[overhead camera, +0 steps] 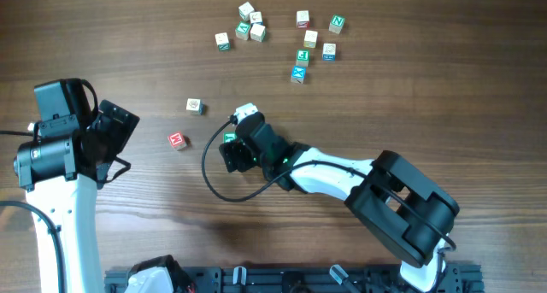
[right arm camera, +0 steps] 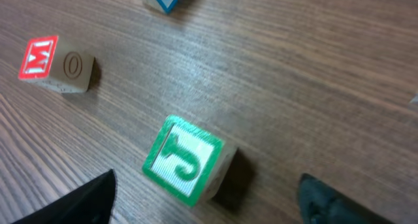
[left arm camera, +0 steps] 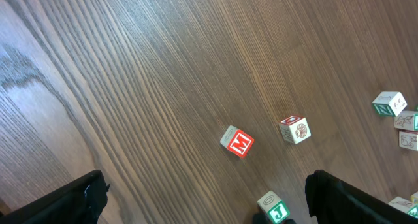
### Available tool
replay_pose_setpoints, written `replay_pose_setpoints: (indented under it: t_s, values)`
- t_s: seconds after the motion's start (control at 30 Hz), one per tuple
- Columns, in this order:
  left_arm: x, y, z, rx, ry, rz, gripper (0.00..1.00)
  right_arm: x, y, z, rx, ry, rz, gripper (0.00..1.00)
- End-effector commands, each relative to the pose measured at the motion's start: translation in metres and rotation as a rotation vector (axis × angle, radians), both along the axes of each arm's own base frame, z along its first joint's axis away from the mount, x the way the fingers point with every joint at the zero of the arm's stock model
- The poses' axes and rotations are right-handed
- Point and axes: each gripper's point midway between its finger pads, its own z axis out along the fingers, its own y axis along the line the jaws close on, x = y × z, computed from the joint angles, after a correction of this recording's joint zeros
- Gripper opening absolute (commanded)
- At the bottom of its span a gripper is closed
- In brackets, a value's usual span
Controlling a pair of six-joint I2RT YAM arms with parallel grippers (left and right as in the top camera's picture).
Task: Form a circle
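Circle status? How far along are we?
Done: nothing visible. There is no ring, and most letter cubes lie scattered in two loose clusters. In hand: the right gripper has open fingers either side of the green J cube, not gripping it. Left: essentially everything, including the red M cube. The left gripper is open and empty.

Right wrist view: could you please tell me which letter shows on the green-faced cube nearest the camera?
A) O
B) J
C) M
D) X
B: the green cube bears a hooked J on its upward face, while the M and the O belong to the red cube farther off to the left.
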Motion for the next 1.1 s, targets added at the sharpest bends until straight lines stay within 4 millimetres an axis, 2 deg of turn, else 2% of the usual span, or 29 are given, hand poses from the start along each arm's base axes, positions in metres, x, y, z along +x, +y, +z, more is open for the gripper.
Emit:
replay_pose_setpoints:
  t_s: [0.0, 0.1, 0.17, 0.33, 0.47, 0.5, 0.57, 0.67, 0.73, 0.77, 0.83, 1.0, 1.03, 1.07]
  values:
    - [-0.001, 0.0, -0.001, -0.012, 0.0, 0.009, 1.0, 0.009, -0.004, -0.008, -0.054, -0.048, -0.034, 0.77]
    - [-0.001, 0.0, -0.001, -0.012, 0.001, 0.009, 1.0, 0.008, -0.001, -0.017, -0.056, -0.04, -0.026, 0.71]
    - [-0.003, -0.001, -0.001, -0.014, 0.009, 0.01, 1.0, 0.005, 0.005, -0.016, -0.054, -0.046, -0.014, 0.57]
    - [-0.006, -0.002, -0.003, -0.017, 0.023, 0.009, 1.0, 0.0, 0.015, -0.019, -0.097, -0.1, 0.028, 0.54]
    - [-0.006, -0.002, -0.003, -0.018, 0.023, 0.01, 1.0, 0.01, 0.009, -0.019, -0.127, -0.126, -0.015, 0.4]
    - [-0.006, -0.002, -0.003, -0.018, 0.024, 0.01, 1.0, 0.011, 0.009, -0.018, -0.129, -0.131, -0.02, 0.39]
    - [-0.007, -0.002, -0.003, -0.019, 0.029, 0.01, 1.0, 0.016, 0.006, -0.016, -0.138, -0.154, -0.042, 0.39]
    - [-0.009, -0.003, -0.005, -0.021, 0.041, 0.006, 1.0, 0.021, 0.009, -0.01, -0.12, -0.18, -0.056, 0.63]
    - [-0.01, -0.003, -0.005, -0.021, 0.043, 0.006, 1.0, 0.02, 0.014, -0.008, -0.1, -0.181, -0.037, 0.73]
    - [-0.01, -0.003, -0.005, -0.021, 0.043, 0.006, 1.0, 0.017, 0.019, -0.007, -0.093, -0.186, 0.006, 0.75]
    - [-0.01, -0.003, -0.005, -0.021, 0.042, 0.007, 1.0, 0.017, 0.022, -0.004, -0.09, -0.204, 0.036, 0.75]
    - [-0.01, -0.003, -0.005, -0.021, 0.042, 0.006, 1.0, 0.03, 0.011, -0.01, -0.078, -0.202, -0.118, 0.73]
    - [-0.01, -0.003, -0.005, -0.021, 0.042, 0.007, 1.0, 0.032, 0.009, -0.013, -0.08, -0.198, -0.137, 0.7]
    - [-0.01, -0.003, -0.005, -0.021, 0.043, 0.007, 1.0, 0.032, 0.01, -0.015, -0.083, -0.195, -0.142, 0.62]
